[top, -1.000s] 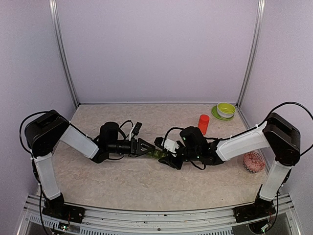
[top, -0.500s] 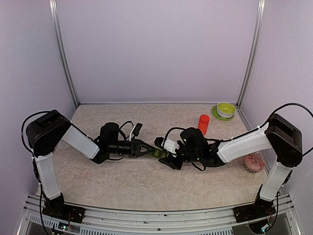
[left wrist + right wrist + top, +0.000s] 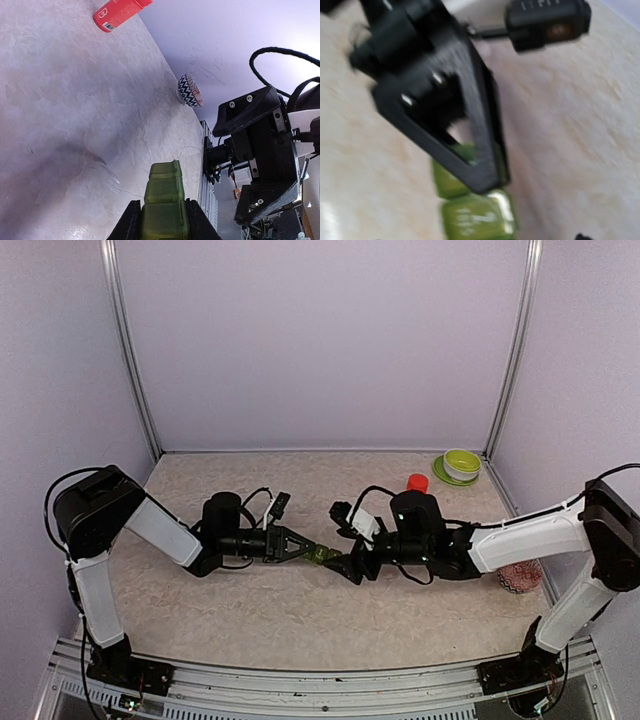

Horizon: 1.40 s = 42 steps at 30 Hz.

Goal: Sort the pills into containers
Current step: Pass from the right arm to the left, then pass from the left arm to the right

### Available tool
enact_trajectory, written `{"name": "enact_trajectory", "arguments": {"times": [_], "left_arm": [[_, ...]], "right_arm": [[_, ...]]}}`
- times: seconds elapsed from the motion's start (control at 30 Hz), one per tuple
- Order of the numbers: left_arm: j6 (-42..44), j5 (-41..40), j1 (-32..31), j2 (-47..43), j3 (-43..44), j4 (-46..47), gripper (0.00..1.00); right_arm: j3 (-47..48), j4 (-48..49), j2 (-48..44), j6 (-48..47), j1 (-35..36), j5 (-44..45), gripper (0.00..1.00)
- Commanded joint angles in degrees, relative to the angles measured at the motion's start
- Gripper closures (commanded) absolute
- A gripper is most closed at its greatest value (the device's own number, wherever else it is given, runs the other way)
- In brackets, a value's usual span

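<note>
The containers (image 3: 322, 555), a short strip of dark-green lidded boxes, stick out rightward from my left gripper (image 3: 300, 548) low over the table's middle. In the left wrist view the left gripper (image 3: 164, 212) is shut on the strip's near box (image 3: 162, 195), one black finger pressed against each side. My right gripper (image 3: 345, 566) sits just right of the strip's free end, off it and open. The blurred right wrist view shows the containers (image 3: 475, 217) under the left gripper's black fingers (image 3: 470, 125). No pills are in view.
A red-orange bottle (image 3: 417, 481) stands behind the right arm, partly hidden, and shows as the bottle (image 3: 120, 11) in the left wrist view. A zigzag-patterned cup (image 3: 518, 577) sits by the right wall. A green bowl on a plate (image 3: 460, 462) occupies the back right corner.
My left gripper has closed onto the strip. The right gripper has opened, let go of the strip and risen, its arm now covering most of the bottle.
</note>
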Motion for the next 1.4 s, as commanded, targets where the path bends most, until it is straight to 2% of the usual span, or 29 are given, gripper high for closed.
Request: {"name": "enact_trajectory", "arguments": {"times": [0.0,0.2,0.4,0.57,0.8,1.13,1.37], "left_arm": [[-0.82,1.94,-0.33,-2.05,-1.44,6.38,0.76],[-1.63,2.86,-2.39,-4.89,-2.39,10.80,0.76],[-2.52,2.63,-5.43,-9.18,-2.63,14.02,0.76],[-0.67,-0.06,-7.49,-12.03,-1.06,8.61,0.76],[-1.74,-3.63,-10.52,-11.93,0.07,8.13,0.75],[-1.63,-7.05,-12.39,-12.22,1.17,7.86,0.75],[-1.92,-7.58,-12.58,-11.46,1.68,8.04,0.75]], "right_arm": [[-3.49,4.51,-4.56,11.15,-1.09,-7.65,0.19],[-9.85,9.38,-10.40,29.58,-4.27,-10.19,0.20],[-15.46,14.89,-14.57,41.12,-6.35,-12.28,0.21],[-17.18,21.12,-16.68,45.26,-6.39,-17.92,0.22],[-16.88,29.01,-14.45,51.72,-6.27,-23.82,0.26],[-16.74,32.97,-11.27,55.51,-5.94,-26.29,0.39],[-16.31,32.40,-10.90,55.67,-5.78,-27.32,0.47]]}}
